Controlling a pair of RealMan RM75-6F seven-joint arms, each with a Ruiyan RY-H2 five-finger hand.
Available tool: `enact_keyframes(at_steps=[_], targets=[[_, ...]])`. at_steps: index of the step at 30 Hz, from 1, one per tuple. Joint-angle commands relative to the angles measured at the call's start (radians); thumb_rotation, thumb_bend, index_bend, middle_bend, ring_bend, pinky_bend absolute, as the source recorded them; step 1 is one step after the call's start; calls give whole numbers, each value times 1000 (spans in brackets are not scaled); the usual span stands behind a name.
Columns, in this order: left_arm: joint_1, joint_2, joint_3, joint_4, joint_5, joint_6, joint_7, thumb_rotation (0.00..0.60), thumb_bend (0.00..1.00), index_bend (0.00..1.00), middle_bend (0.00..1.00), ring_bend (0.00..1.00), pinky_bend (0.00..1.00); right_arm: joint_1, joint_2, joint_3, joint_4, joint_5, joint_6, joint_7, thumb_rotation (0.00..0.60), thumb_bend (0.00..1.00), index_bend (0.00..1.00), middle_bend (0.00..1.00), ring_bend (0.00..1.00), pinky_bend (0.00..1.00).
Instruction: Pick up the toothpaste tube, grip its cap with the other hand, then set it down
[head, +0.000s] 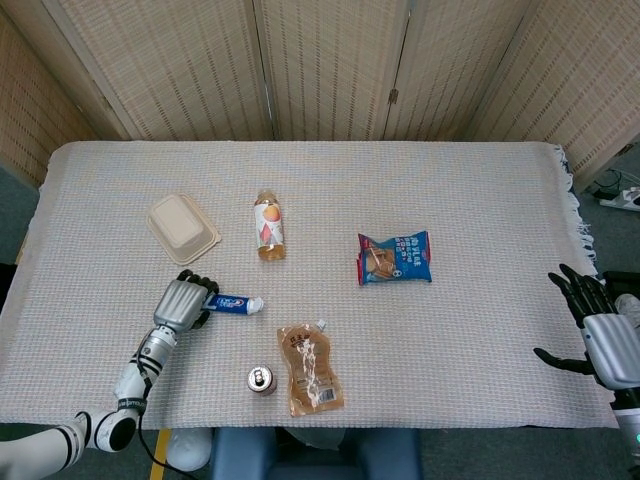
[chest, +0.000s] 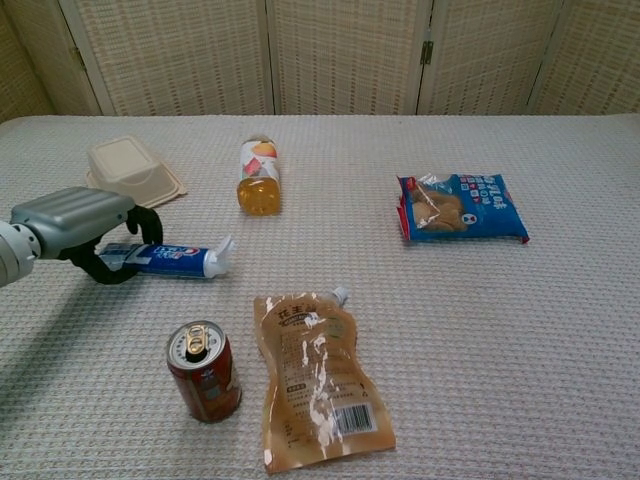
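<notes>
The blue-and-white toothpaste tube (head: 234, 303) (chest: 175, 259) lies flat on the cloth at the left, its white cap (head: 258, 303) (chest: 222, 255) pointing right. My left hand (head: 182, 303) (chest: 75, 222) is down over the tube's flat tail end, fingers curled over the top and thumb hooked beneath, gripping it while it still rests on the table. My right hand (head: 600, 335) hovers at the table's right edge with its fingers spread and nothing in it; the chest view does not show it.
A beige takeaway box (head: 182, 228) (chest: 130, 175) sits behind the left hand. A juice bottle (head: 269, 225) lies mid-table, a blue snack bag (head: 395, 257) to its right. A red can (chest: 205, 370) and a brown pouch (chest: 318, 375) lie near the front edge.
</notes>
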Motion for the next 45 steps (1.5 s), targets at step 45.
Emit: enact_keyframes(at_steps=[45], targets=[[-69, 115, -23, -430, 154, 100, -273, 600, 745, 773, 783, 649, 553, 496, 2, 142, -420, -51, -502, -258, 600, 349, 278, 41, 0, 0]])
